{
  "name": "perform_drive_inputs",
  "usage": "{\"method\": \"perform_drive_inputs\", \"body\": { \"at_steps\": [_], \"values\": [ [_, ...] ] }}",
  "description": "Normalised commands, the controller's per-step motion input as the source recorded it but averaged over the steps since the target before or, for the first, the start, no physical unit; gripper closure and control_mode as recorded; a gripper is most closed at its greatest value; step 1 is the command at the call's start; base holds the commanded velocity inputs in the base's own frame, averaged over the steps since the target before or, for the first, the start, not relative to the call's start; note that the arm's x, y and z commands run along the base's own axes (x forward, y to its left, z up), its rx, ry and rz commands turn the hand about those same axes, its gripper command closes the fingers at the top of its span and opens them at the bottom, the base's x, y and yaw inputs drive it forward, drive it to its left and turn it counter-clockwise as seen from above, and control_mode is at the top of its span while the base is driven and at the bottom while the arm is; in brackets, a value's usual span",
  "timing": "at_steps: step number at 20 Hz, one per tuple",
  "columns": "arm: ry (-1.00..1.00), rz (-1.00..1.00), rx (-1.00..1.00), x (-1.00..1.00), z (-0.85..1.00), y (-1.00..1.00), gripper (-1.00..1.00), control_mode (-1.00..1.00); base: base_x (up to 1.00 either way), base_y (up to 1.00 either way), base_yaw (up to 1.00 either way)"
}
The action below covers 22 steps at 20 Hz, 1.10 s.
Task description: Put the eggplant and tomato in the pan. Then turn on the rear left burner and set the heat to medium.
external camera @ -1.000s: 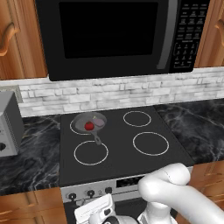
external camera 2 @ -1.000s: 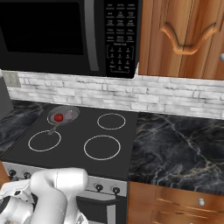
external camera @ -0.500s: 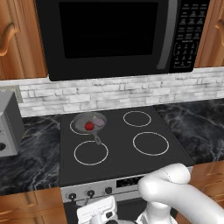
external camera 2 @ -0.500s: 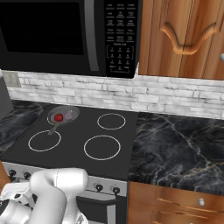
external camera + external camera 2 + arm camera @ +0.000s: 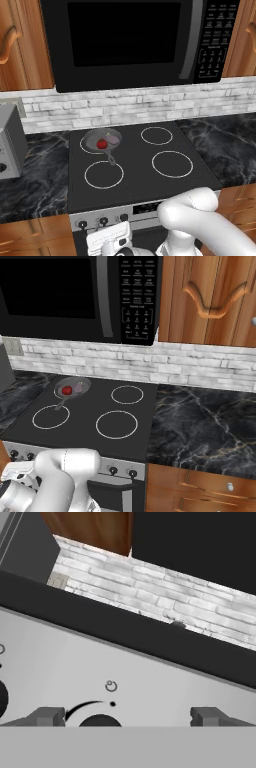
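The pan [image 5: 101, 141] sits on the rear left burner [image 5: 86, 145] holding the tomato [image 5: 101, 144], with the eggplant [image 5: 114, 141] touching it at 3 o'clock; handle pointing toward 5 o'clock. Loading looks done, so the knob is next. The end effector [image 5: 130, 716] faces the stove's control panel [image 5: 150, 687], its 2 fingertips [image 5: 47, 716] spread open and holding nothing, straddling a dark knob [image 5: 100, 721] just ahead, slightly toward 9 o'clock of centre. Neighbouring knobs leave little side room; only a short straight advance seems needed.

Red tomato [image 5: 101, 144] and eggplant [image 5: 114, 140] (dull, greyish) lie in the pan [image 5: 92, 138] on the rear left burner [image 5: 83, 144].
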Motion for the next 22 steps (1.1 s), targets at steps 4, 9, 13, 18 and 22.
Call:
{"method": "perform_drive_inputs", "body": {
  "at_steps": [4,9,13,18,22],
  "values": [
    [0.0,0.01,0.03,0.01,-0.13,0.0,-1.0,-1.0,0.0,0.0,0.0],
    [0.0,0.02,0.02,0.01,-0.31,0.0,-1.0,-1.0,0.0,0.0,0.0],
    [0.0,0.03,0.02,0.12,-0.07,0.0,-1.0,-1.0,0.0,0.0,0.0],
    [0.01,0.02,0.02,0.25,0.0,0.0,-1.0,-1.0,0.0,0.0,0.0],
    [0.0,0.01,0.01,0.05,0.0,0.0,-1.0,-1.0,0.0,0.0,0.0]
  ]
}}
